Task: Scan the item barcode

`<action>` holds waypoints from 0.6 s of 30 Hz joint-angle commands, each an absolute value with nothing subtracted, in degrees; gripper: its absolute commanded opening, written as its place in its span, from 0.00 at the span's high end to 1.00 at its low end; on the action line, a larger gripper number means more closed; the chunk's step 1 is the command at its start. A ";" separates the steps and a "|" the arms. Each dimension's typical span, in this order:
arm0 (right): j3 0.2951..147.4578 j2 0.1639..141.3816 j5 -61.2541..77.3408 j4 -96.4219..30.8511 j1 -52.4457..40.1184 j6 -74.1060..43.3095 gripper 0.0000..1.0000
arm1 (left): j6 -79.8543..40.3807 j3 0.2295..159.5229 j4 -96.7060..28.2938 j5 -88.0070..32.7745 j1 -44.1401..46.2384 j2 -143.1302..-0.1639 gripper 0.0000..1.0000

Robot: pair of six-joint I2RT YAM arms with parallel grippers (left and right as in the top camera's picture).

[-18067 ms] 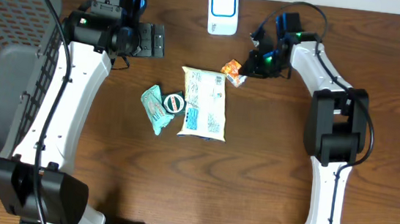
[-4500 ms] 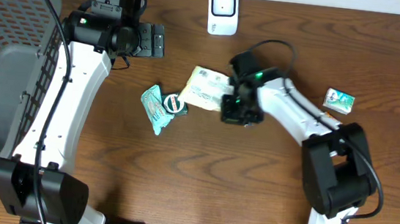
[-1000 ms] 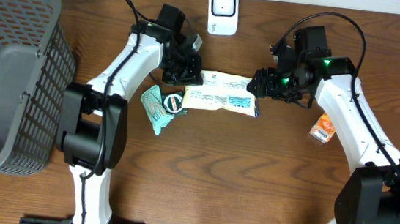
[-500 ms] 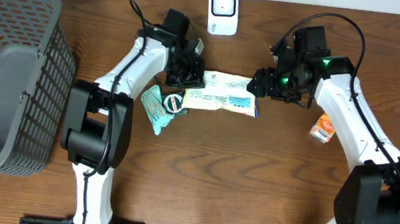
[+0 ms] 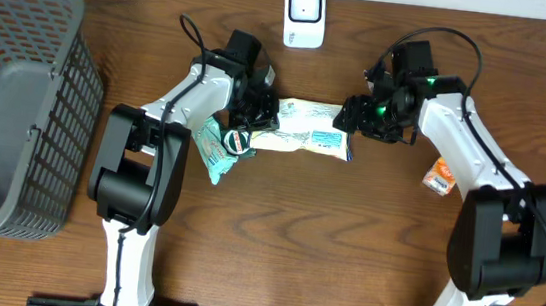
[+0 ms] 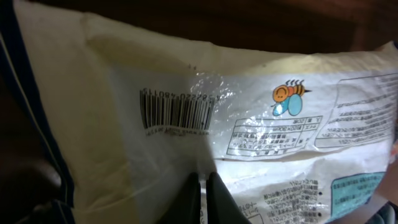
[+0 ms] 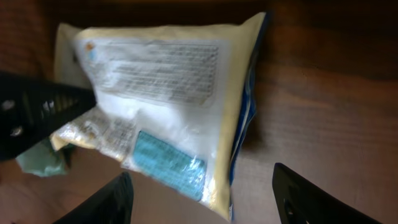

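The grey mesh basket [image 5: 36, 10] stands well out to the far side of the left gripper [image 5: 255, 111]. The white snack packet [image 5: 303, 136] lies between the two pincers. The left one's tips are pressed together against its film just below the barcode [image 6: 177, 112], and the right gripper [image 5: 349, 120] stands with fingers apart at the other end. The white scanner [image 5: 304, 13] sits beyond both.

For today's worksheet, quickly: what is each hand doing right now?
Left hand: closed, touching the bag; whether it grips cannot be told.
Right hand: open, straddling the bag's end.
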State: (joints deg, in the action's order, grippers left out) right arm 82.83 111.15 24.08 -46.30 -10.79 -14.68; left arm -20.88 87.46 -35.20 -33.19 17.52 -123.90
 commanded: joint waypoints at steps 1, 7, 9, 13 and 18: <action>83.46 114.15 28.73 -44.14 -9.06 -15.11 0.33 | -22.61 81.56 -34.59 -30.11 17.72 -125.54 0.93; 83.46 117.60 34.65 -41.32 -7.90 -11.97 0.28 | -24.99 78.96 -32.05 -30.13 17.72 -125.54 0.93; 83.46 118.83 35.92 -40.05 -7.90 -11.51 0.27 | -25.30 78.96 -32.10 -30.13 17.72 -125.54 0.93; 83.46 121.62 38.68 -36.93 -7.92 -11.49 0.24 | -25.67 78.96 -32.91 -30.13 17.72 -125.54 0.92; 83.46 126.13 47.94 -31.97 -8.05 -11.46 0.24 | -25.82 78.96 -33.10 -30.13 17.72 -125.54 0.93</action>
